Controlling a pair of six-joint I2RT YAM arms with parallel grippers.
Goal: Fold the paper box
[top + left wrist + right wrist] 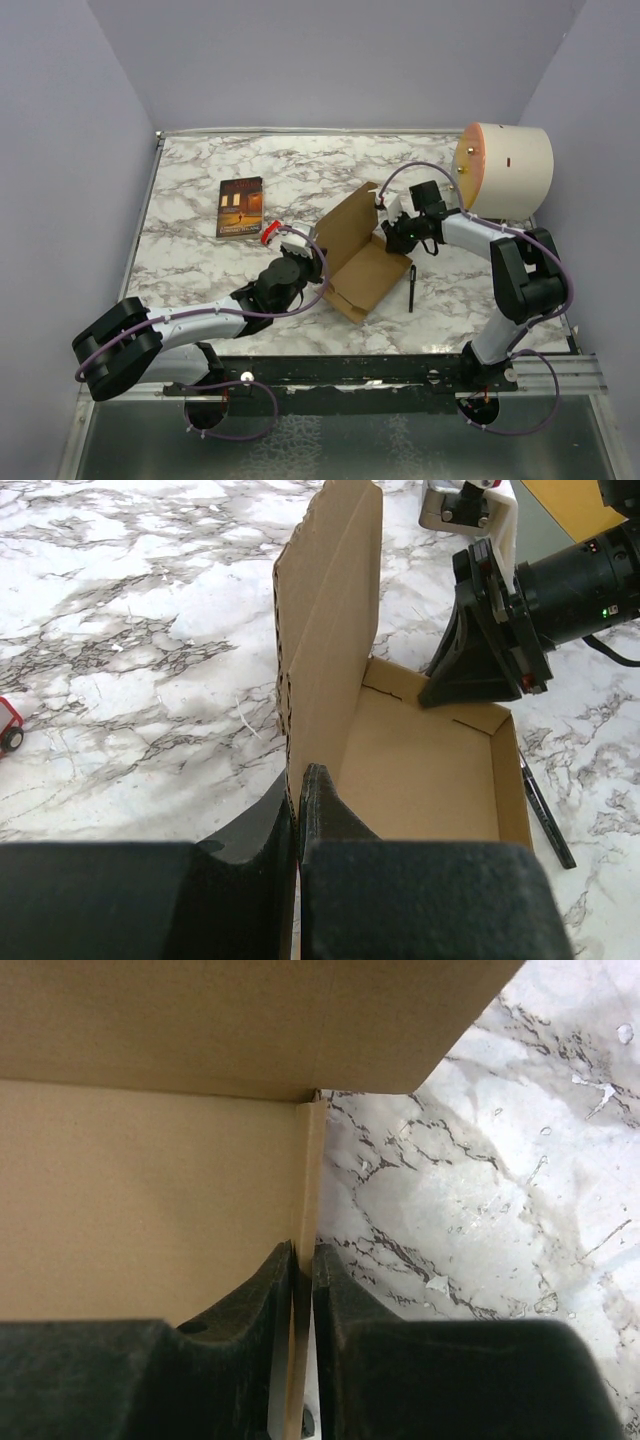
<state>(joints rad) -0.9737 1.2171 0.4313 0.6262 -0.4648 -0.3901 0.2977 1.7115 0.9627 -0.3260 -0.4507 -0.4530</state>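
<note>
Where the paper box (362, 262) lies: mid-table (190, 260), between the two arms, part-folded.
Form: lid panel (330, 630) upright along one long edge; tray floor (420, 780) flat, with low walls raised around it.
Long axis: judged by the top view, the hinge line runs on a diagonal from near-left to far-right, one gripper at each end of it.
Left gripper (298, 802): fingers pressed together on the near end of the upright panel, with cardboard pinched between them.
Right gripper (303, 1260): fingers closed on a thin side wall (306, 1180) at the far end of the box, with the lid overhead in its own view.
Bearing from the hands: the box stretches away from the left gripper towards the right one; neither arm is clearly nearer, as both are in contact.
Governing relation: the tray opens to the right of the panel, so the lid would probably have to swing that way, across the right gripper's hold.
Adjacent: pen (411, 288) on the table, just beside the tray's right edge.
</note>
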